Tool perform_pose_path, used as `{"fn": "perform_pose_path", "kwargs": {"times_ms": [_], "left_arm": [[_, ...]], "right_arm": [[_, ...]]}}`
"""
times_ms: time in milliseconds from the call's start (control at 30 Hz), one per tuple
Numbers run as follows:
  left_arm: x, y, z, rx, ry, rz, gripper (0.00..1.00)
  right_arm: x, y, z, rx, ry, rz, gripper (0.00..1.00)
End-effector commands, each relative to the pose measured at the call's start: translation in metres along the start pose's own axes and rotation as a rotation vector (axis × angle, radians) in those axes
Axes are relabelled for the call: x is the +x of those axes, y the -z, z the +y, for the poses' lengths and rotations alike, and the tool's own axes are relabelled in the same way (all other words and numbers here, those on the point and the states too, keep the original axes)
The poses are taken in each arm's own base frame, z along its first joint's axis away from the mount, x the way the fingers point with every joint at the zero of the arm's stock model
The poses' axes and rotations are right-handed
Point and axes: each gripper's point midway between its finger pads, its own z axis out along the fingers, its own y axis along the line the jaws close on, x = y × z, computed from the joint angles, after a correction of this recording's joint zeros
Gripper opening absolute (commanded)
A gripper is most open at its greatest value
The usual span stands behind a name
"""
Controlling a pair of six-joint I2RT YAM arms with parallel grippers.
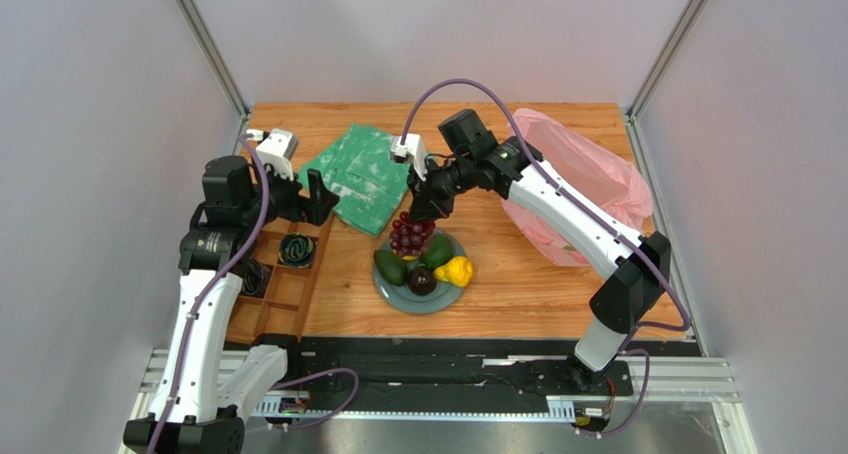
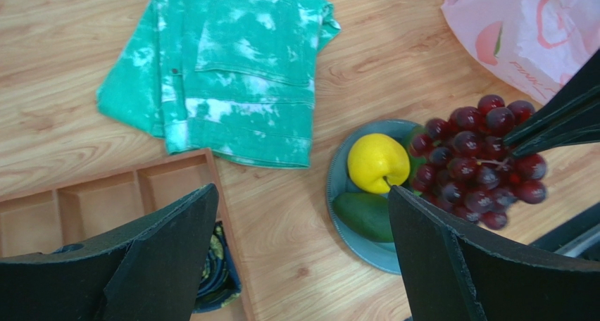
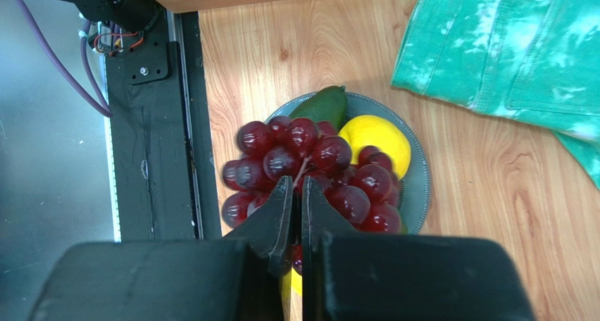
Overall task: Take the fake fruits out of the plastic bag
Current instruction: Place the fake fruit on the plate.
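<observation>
R gripper [image 3: 296,194] pinches grape bunch [image 3: 331,152] over plate [image 3: 422,191] — plastic bag [image 1: 587,175] at 2 o'clock of it; L gripper [image 2: 301,191] at 9 o'clock, jaws spread wide.

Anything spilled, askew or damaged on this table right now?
Nothing stands out. The right gripper is shut on the grape bunch above the plate, where the other fruits sit together; the plastic bag lies slumped with no visible tear.

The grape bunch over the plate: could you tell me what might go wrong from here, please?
The right gripper pinches the grape bunch only by its thin stem, so it could slip early. The plate is crowded; the bunch may roll off or knock the yellow fruit off the rim.
</observation>
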Motion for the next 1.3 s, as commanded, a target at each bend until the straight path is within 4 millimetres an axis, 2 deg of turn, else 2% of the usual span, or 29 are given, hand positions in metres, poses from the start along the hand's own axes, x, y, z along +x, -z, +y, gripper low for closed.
{"fn": "perform_pose_path", "kwargs": {"times_ms": [0,400,533,833,1033,1267], "left_arm": [[-0.008,-0.002,-0.012,0.077,0.03,-0.044,0.98],[-0.008,-0.003,-0.011,0.085,0.043,-0.056,0.98],[-0.008,-0.004,-0.01,0.088,0.045,-0.054,0.98],[-0.006,-0.004,-0.012,0.102,0.046,-0.05,0.98],[-0.007,-0.005,-0.013,0.11,0.048,-0.05,0.98],[-0.008,-0.008,-0.013,0.119,0.05,-0.051,0.98]], "right_arm": [[0.001,-0.015,0.002,-0.016,0.04,-0.004,0.0],[0.043,-0.031,-0.009,0.016,0.027,0.095,0.0],[0.049,-0.033,-0.011,0.023,0.023,0.111,0.01],[0.048,-0.034,-0.015,0.04,0.015,0.117,0.34],[0.05,-0.034,-0.016,0.05,0.011,0.123,0.41],[0.047,-0.034,-0.02,0.063,0.009,0.118,0.42]]}}
